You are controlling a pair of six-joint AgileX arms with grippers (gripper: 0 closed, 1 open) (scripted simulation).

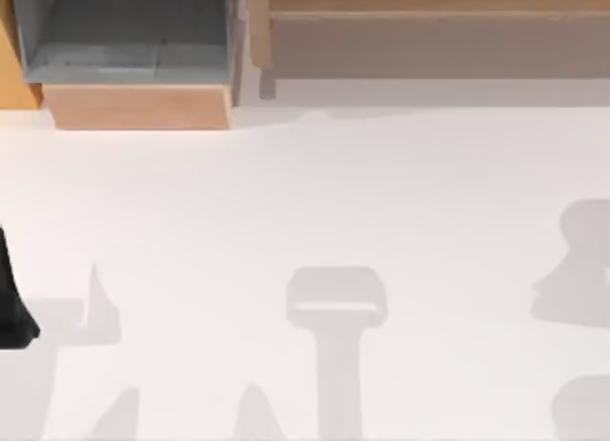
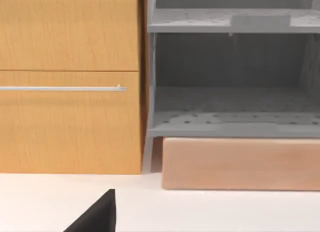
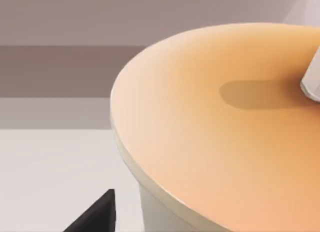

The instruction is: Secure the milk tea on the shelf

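Observation:
The milk tea [image 3: 215, 142] sits very close in the right wrist view: a pale cup with a flat orange lid and a white straw [image 3: 312, 81] at the lid's far side. A dark part of my right gripper [image 3: 97, 214] shows just beside the cup's wall; contact is not visible. The shelf [image 1: 124, 41] is a grey open unit at the table's back left, and the left wrist view faces its lower compartment [image 2: 230, 117]. My left arm [image 1: 14, 308] is at the table's left edge, with a dark part of its gripper [image 2: 97, 217] low over the table before the shelf.
The shelf stands on a light wooden base [image 1: 138, 106]. An orange cabinet [image 2: 65, 117] with a thin metal handle [image 2: 60, 88] adjoins the shelf. A long wooden-brown unit [image 1: 429, 31] runs along the back right. The white table [image 1: 305, 203] carries grey shadows.

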